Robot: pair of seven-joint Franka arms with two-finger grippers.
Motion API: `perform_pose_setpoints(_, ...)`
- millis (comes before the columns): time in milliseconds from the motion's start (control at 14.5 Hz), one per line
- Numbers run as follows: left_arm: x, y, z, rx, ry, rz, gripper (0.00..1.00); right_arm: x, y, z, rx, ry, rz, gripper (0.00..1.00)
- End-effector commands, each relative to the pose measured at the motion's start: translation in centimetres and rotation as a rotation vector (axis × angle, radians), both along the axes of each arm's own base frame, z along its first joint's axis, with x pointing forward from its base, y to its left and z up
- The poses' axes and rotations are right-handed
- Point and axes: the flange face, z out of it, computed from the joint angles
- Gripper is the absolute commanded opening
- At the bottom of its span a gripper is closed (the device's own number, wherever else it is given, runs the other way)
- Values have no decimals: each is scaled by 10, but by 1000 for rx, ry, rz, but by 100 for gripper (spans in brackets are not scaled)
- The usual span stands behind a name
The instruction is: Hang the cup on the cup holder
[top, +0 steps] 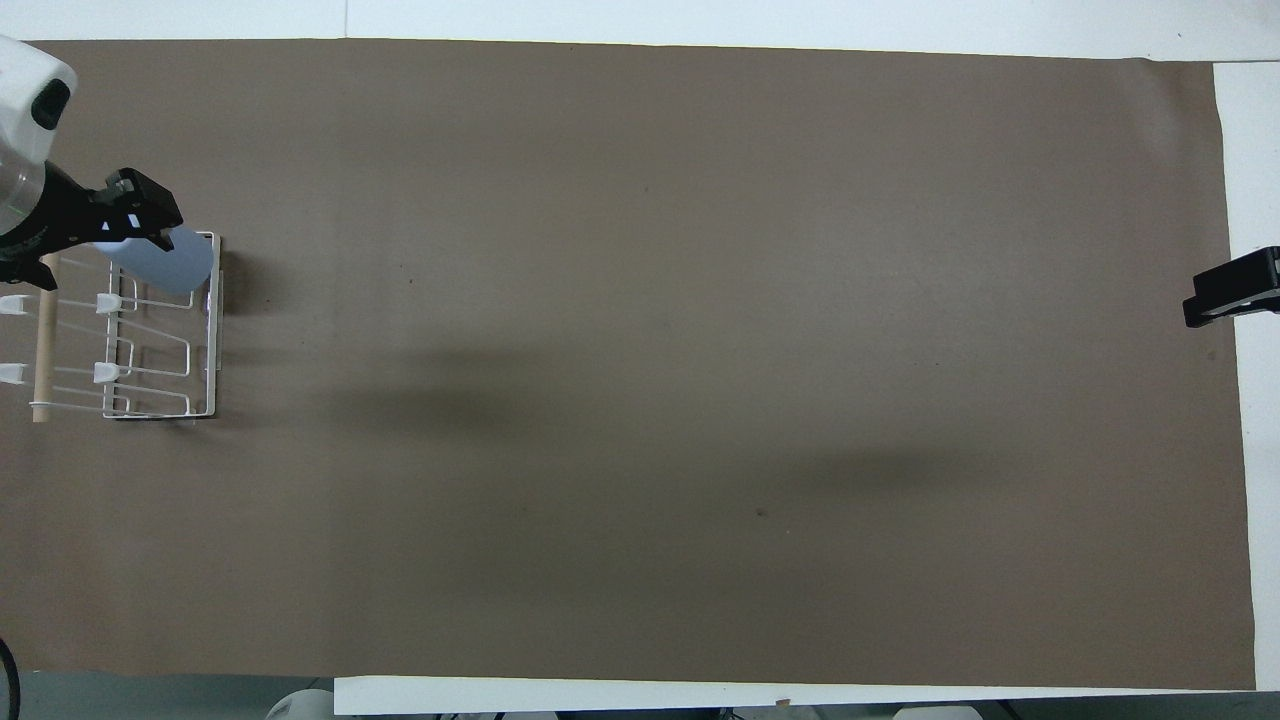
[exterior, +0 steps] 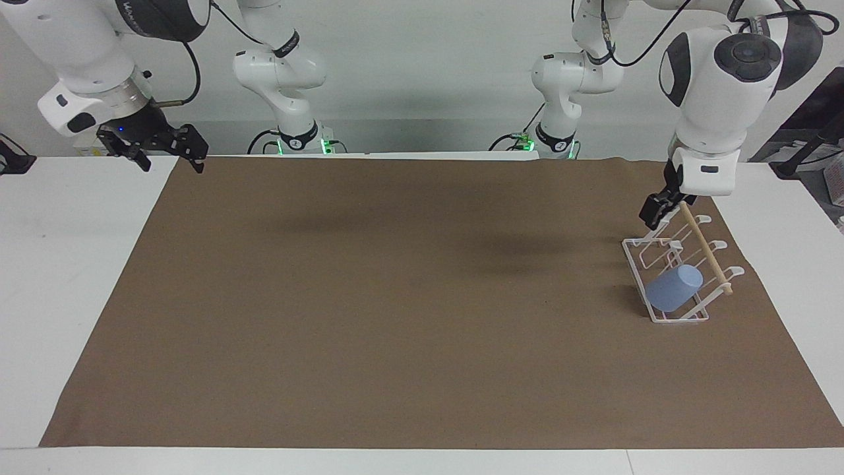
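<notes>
A: Start at my right arm's end of the worktop [exterior: 72,277]. What's happening there?

B: My right gripper [exterior: 165,150] waits up at the corner of the brown mat [exterior: 395,310], jaws spread, nothing in them. The middle of the mat is bare apart from shadows.

A: And at your left arm's end?

B: That's where the action is. The cup holder [exterior: 666,277] stands near the mat's edge, white wire prongs slanting up to the wooden dowel [exterior: 705,249]. The cup [exterior: 674,288] sits tilted on one of the prongs at the end of the rack farther from me, its closed bottom pointing up and out, resting low against the base wires.

A: Where's your left gripper?

B: My left gripper [exterior: 659,210] hangs above the rack's end farther from me, jaws released, holding nothing and clear of the cup. From overhead it covers part of the cup, but it isn't touching it.

A: So which step is this?

B: I'd call the hanging done; this looks like the retreat. The next move should only need a clean rise away without clipping the dowel or nudging the rack, as the cup seems to sit there loosely.
</notes>
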Motion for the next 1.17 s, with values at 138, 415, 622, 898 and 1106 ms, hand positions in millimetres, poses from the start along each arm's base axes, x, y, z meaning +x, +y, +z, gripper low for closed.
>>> perform_pose_setpoints(138, -2, 29, 21, -124, 55, -280, 100, -5, 0, 0, -1, 6, -8, 100)
perform_pose_setpoints(415, 2, 47, 52, -122, -3, -315, 100, -5, 0, 0, -1, 6, -8, 100)
perform_pose_setpoints(622, 3, 55, 59, -125, -13, -300, 100, -5, 0, 0, -2, 6, -8, 100)
perform_pose_setpoints(898, 5, 54, 69, -128, -23, -296, 100, -5, 0, 0, -1, 6, -8, 100)
perform_pose_setpoints(1106, 8, 55, 72, -127, -42, -291, 100, -5, 0, 0, -1, 6, -8, 100)
